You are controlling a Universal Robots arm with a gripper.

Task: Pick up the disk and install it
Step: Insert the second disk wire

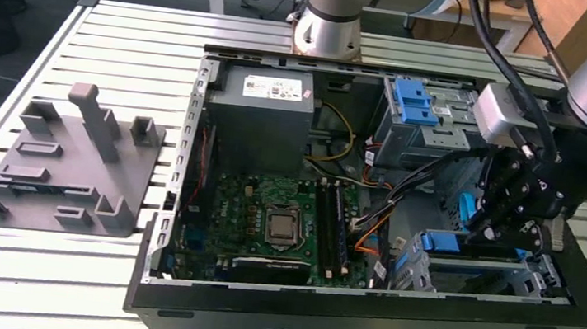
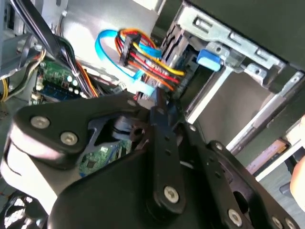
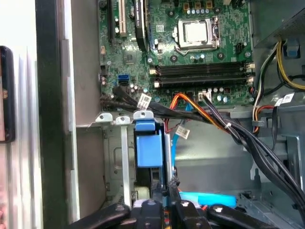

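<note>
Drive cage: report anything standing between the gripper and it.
Nothing visible does: the gripper sits at the drive cage, beside its blue latch. Cables cross only the cage's motherboard-side edge.

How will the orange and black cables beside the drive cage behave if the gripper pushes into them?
The cables look thin and loosely draped, so probably floppy: they should bend aside, then spring back. They run to plugs on the motherboard, so a hard shove might strain a connector.
</note>
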